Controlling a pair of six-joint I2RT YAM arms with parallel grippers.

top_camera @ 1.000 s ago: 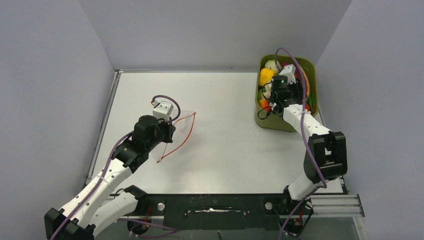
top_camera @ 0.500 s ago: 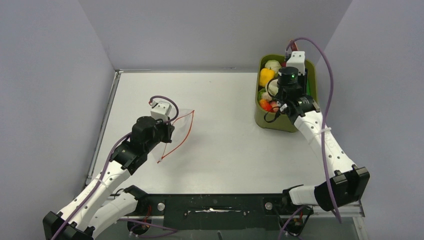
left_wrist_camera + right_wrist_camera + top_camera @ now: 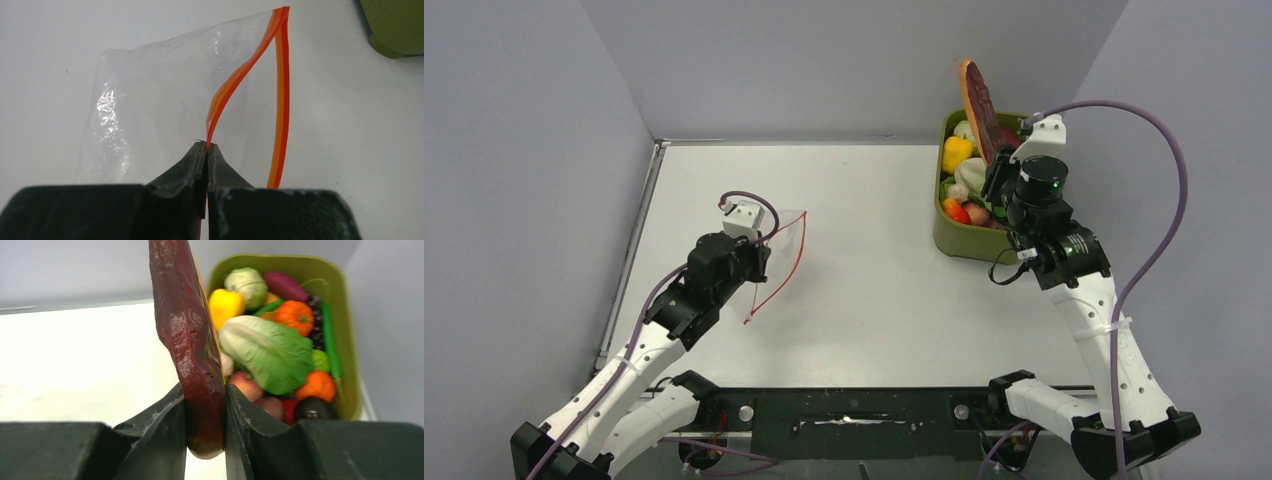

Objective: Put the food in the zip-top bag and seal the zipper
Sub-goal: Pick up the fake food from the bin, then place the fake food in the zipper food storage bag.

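My left gripper (image 3: 760,266) is shut on one orange-red lip of the zipper (image 3: 235,80), holding the clear zip-top bag (image 3: 150,100) with its mouth parted well above the table. The other lip of the zipper (image 3: 280,110) hangs apart to the right. My right gripper (image 3: 996,165) is shut on a flat dark red piece of food (image 3: 976,95), which stands upright above the tub's left side. In the right wrist view that piece (image 3: 187,325) fills the gap between the fingers (image 3: 160,415). More food lies below: a green lettuce leaf (image 3: 270,352), an orange pumpkin (image 3: 292,315), a yellow pepper (image 3: 956,152).
The olive-green tub (image 3: 969,245) stands at the table's far right corner, close to the right wall, and holds several toy fruits and vegetables. White tabletop (image 3: 874,270) lies between the bag and the tub. Grey walls enclose the table on three sides.
My right arm has risen out of the tub with the dark red piece of food and turned. The left arm keeps hold of the bag, which has turned slightly.
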